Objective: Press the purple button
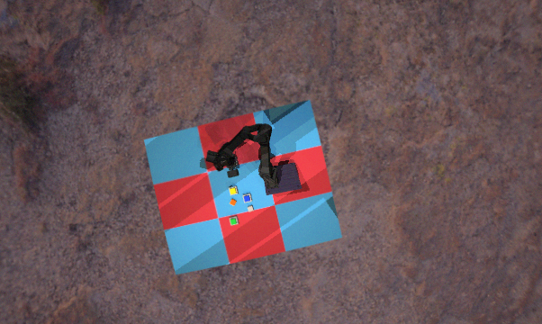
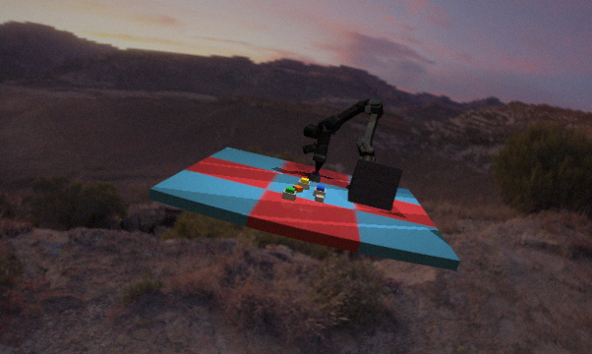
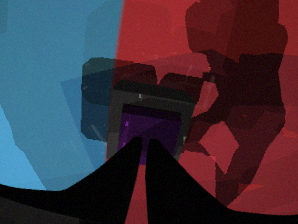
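The purple button (image 3: 152, 125) (image 2: 315, 178) has a purple cap in a dark grey square housing, near the border of a red and a blue tile. My gripper (image 3: 144, 144) (image 2: 317, 170) is shut and empty, pointing down. In the wrist view its two fingertips overlap the near part of the purple cap. In the exterior view the tips are at the button's top; I cannot tell whether they touch the cap or how far it is pressed. In the top view the arm hides the button and the fingertips.
A yellow button (image 1: 233, 191) (image 2: 304, 181), a blue button (image 1: 247, 198) (image 2: 321, 189) and a green button (image 1: 233, 220) (image 2: 289, 190) stand on the checkered table (image 1: 190, 252). An orange block (image 1: 232, 202) (image 2: 298, 188) and a white block (image 1: 250, 208) (image 2: 320, 197) lie among them.
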Robot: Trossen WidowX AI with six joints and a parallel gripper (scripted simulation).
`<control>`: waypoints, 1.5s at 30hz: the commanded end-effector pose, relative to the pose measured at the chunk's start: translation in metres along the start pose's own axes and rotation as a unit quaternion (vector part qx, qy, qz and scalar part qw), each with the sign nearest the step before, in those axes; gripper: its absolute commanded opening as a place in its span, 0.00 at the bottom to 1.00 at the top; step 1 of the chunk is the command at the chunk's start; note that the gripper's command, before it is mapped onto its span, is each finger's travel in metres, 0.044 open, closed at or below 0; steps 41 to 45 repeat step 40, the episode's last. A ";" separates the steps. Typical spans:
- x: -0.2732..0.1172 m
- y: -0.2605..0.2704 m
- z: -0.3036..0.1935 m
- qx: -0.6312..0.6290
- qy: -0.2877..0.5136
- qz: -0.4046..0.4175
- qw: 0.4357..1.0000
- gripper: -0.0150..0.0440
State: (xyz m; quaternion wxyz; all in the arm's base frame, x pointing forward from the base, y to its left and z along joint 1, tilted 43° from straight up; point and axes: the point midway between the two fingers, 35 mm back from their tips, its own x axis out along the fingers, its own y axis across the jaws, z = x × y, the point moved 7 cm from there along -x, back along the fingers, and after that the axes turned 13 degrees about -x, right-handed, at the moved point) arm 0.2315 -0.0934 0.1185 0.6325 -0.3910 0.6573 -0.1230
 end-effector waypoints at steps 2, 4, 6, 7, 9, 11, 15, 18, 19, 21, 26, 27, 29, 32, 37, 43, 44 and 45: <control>-0.027 -0.001 0.000 0.001 -0.004 -0.002 1.000 0.29; -0.027 -0.001 0.000 0.001 -0.004 -0.002 1.000 0.29; -0.028 0.001 0.002 0.001 -0.005 -0.001 1.000 0.33; -0.029 0.004 0.009 0.000 -0.009 0.003 1.000 0.38; -0.035 0.019 0.033 -0.003 -0.020 0.017 1.000 0.47; -0.043 0.039 0.058 -0.006 -0.028 0.031 0.999 0.56; -0.059 0.090 0.100 -0.014 -0.035 0.052 0.998 0.73; -0.071 0.132 0.120 -0.019 -0.034 0.060 0.997 0.87; -0.074 0.146 0.126 -0.020 -0.032 0.061 0.997 0.91; -0.081 0.177 0.134 -0.022 -0.029 0.061 0.997 0.93; -0.094 0.257 0.139 -0.023 -0.019 0.050 0.998 0.93; -0.095 0.274 0.138 -0.020 -0.017 0.046 0.999 0.93; -0.097 0.306 0.134 -0.013 -0.013 0.036 0.999 0.93; -0.097 0.353 0.122 -0.001 -0.009 0.017 1.000 0.93; -0.096 0.364 0.118 0.002 -0.009 0.012 1.000 0.93; -0.096 0.364 0.118 0.002 -0.009 0.012 1.000 0.93; -0.096 0.364 0.118 0.002 -0.009 0.012 1.000 0.93; -0.096 0.364 0.118 0.002 -0.009 0.012 1.000 0.93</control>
